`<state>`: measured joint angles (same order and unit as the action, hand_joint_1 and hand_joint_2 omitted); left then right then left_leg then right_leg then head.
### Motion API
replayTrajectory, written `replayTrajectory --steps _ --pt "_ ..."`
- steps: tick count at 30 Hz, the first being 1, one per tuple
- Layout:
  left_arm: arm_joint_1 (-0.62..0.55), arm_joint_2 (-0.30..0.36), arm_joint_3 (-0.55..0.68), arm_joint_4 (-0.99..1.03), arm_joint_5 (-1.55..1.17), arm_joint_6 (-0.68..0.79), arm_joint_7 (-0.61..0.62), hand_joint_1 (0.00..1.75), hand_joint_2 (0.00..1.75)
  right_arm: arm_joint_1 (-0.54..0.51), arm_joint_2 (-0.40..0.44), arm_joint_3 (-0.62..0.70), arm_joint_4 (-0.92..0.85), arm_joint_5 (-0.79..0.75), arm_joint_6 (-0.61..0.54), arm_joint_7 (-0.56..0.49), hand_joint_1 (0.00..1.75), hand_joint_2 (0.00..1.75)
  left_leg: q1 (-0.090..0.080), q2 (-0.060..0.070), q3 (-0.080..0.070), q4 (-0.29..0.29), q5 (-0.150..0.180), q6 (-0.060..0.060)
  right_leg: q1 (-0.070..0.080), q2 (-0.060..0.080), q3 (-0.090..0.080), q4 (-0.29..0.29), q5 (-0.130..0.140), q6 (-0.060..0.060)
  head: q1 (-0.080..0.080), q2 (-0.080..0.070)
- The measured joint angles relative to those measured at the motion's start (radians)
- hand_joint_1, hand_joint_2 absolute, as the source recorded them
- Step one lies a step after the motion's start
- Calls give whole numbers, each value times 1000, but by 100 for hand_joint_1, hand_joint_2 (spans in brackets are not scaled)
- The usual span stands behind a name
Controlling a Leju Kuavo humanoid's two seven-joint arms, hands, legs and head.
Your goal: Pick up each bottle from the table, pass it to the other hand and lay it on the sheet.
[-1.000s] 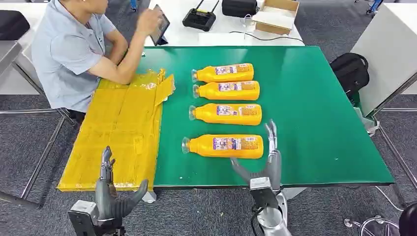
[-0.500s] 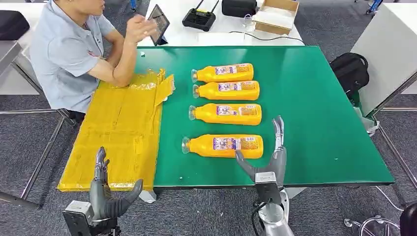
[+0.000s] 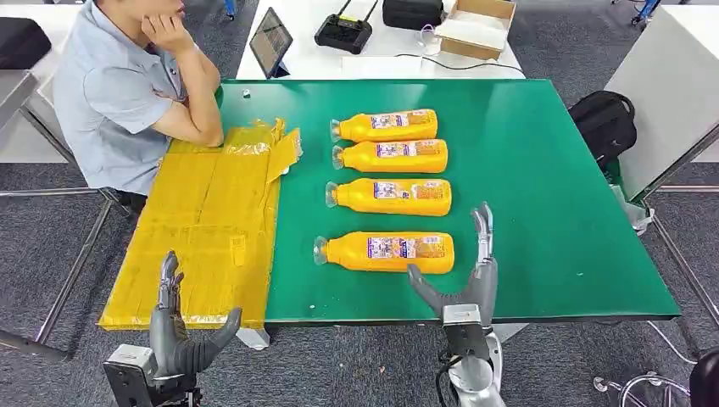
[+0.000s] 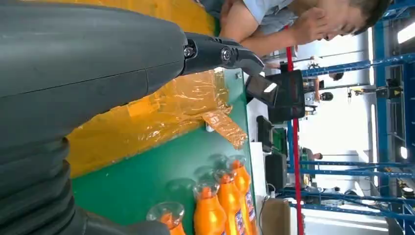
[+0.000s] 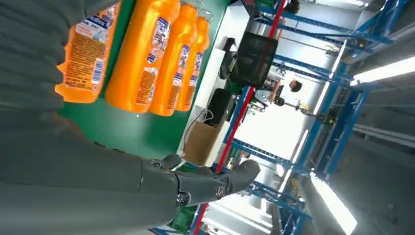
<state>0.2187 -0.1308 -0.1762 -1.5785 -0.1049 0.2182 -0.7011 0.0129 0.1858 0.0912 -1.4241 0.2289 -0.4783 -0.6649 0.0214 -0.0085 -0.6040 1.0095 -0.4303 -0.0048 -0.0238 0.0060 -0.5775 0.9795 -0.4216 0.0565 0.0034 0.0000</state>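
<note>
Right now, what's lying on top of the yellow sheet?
A person's elbow rests on the yellow sheet's far end. No bottle lies on it. What's beneath the sheet is covered.

bottles (image 3: 387, 252): glossy orange plastic, clear caps, printed paper-like labels
sheet (image 3: 203, 229): yellow, shiny, crinkled film beside the bottles
desk (image 3: 551, 195): matt green, smooth top
right hand (image 3: 470, 275): grey matt plastic with metal parts

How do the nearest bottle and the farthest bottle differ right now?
The nearest bottle lies right beside the right hand; the farthest bottle lies well beyond it. The nearest lies alone with a gap around it, while the farthest lies almost against its neighbour. Both are orange, lie on their sides on the green table, caps toward the yellow sheet.
</note>
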Motion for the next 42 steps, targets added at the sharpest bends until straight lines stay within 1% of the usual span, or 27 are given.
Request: replayTrajectory --steps 7,19,21,23,25,30,33,36,42 --pt "10 -7 35 -16 -18 -6 0 0 175 58 10 -24 -16 11 11 0 0 175 0 0 0 0 0 0 0 0 0 0 0 0 0 0" --pt "22 -19 42 -26 -39 28 0 0 175 70 16 -39 -17 39 20 0 0 175 0 0 0 0 0 0 0 0 0 0 0 0 0 0" --pt "20 -16 23 -26 -46 60 0 0 175 69 16 -36 -17 73 -2 0 0 175 0 0 0 0 0 0 0 0 0 0 0 0 0 0" --pt "4 -16 3 -17 -60 68 0 0 175 64 13 -27 -16 148 -54 10 0 175 0 0 0 0 0 0 0 0 0 0 0 0 0 0" --pt "-30 -16 -27 13 -85 71 0 0 175 46 -2 -16 -4 212 -89 46 0 175 0 0 0 0 0 0 0 0 0 0 0 0 0 0" --pt "-110 -24 -127 74 -119 86 16 0 175 -9 -59 -18 78 234 -85 53 0 175 -1 0 0 0 1 2 -1 0 1 0 3 3 0 0" --pt "-125 -22 -174 85 -122 100 27 0 175 -60 -86 -18 154 314 -113 68 0 175 -1 1 0 0 1 2 -1 1 0 0 3 3 0 0" --pt "-126 -18 -203 87 -118 119 27 0 175 -116 -110 -14 242 400 -126 123 0 175 -1 0 0 0 1 1 -1 1 0 0 3 3 0 0" --pt "-141 -16 -222 94 -91 118 27 0 175 -236 -143 32 407 543 -130 224 0 175 0 0 0 0 2 1 0 1 0 0 3 3 0 0"
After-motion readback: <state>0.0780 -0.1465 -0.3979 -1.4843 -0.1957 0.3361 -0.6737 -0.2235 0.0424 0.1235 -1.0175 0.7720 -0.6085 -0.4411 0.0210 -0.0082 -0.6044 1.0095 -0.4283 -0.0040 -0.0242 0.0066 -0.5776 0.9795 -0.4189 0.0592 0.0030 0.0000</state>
